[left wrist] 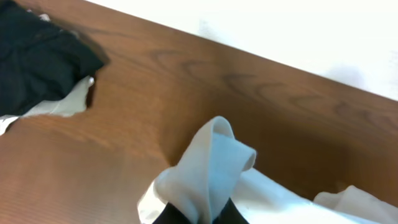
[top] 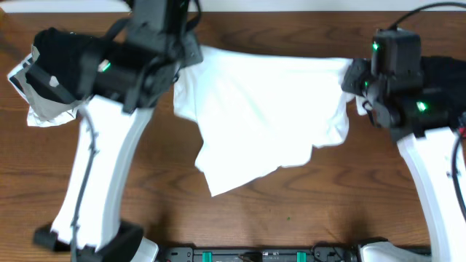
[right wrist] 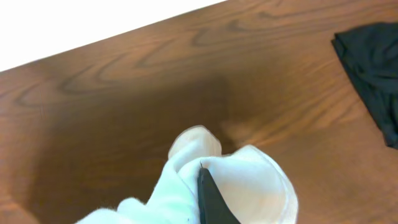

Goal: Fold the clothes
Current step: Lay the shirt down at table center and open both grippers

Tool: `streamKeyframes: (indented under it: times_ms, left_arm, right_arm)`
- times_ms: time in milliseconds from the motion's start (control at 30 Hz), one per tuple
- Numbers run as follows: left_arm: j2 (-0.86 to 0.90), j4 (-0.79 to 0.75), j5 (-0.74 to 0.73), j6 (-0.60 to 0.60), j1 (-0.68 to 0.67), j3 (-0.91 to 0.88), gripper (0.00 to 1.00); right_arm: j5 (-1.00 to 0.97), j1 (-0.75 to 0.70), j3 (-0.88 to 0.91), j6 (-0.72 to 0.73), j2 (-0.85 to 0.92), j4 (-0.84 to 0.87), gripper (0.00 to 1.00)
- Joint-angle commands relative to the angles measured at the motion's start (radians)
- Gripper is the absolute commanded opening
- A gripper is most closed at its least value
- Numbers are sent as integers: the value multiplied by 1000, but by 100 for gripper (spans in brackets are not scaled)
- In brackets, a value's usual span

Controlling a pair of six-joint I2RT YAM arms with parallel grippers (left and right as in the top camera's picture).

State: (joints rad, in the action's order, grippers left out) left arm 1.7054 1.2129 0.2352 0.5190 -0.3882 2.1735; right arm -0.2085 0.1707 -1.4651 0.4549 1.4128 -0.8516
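The left gripper is clenched on a bunched fold of the white T-shirt. The cloth rises in a loop right above its closed jaws, and more of it trails off to their right. The right gripper is clamped on the shirt's other upper corner. In its wrist view one dark finger shows, with white fabric wrapped around both sides of it. Between the two pairs of jaws the shirt is spread over the far part of the table. Its top edge runs from one grip to the other and its lower part comes to a point towards the near side. A black garment with pale cloth under its edge lies well to the left of the left jaws. A second black garment lies to the right of the right jaws, apart from the bunched cloth there.
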Motion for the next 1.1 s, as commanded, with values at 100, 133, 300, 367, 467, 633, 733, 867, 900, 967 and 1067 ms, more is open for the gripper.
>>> streamKeyframes:
  times_ms: [100, 133, 300, 367, 467, 633, 733, 867, 900, 967, 1067]
  left_arm:
    - [189, -152, 51, -31, 49, 4, 6]
    - [220, -185, 51, -39, 57, 4, 6]
    - [361, -318, 52, -40, 86, 4, 11]
    - [406, -332, 52, -41, 94, 4, 17]
    - [449, -325, 52, -50, 102, 4, 38]
    - [451, -326, 52, -140, 104, 4, 86]
    - [419, -325, 52, -168, 104, 4, 98]
    - [341, -326, 51, -167, 101, 4, 98]
    - [309, -326, 51, -167, 101, 4, 98]
    - [249, -324, 49, -167, 101, 4, 98]
    - [148, -303, 34, -167, 101, 4, 98]
  right_arm:
    - [-4, -35, -15, -8, 165, 125, 2]
    - [-5, -36, -15, -18, 193, 158, 1]
    - [-5, -37, -15, -68, 330, 281, 13]
    - [-5, -40, -15, -69, 376, 284, 28]
    - [-8, -55, -15, -72, 425, 271, 41]
    - [-16, -92, -20, -72, 416, 230, 88]
    - [-16, -109, -26, -71, 370, 198, 99]
    - [-16, -121, -27, -71, 255, 173, 99]
    - [-16, -121, -27, -72, 216, 165, 99]
    - [-16, -121, -27, -87, 133, 153, 99]
    - [-16, -121, -27, -94, 11, 128, 99]
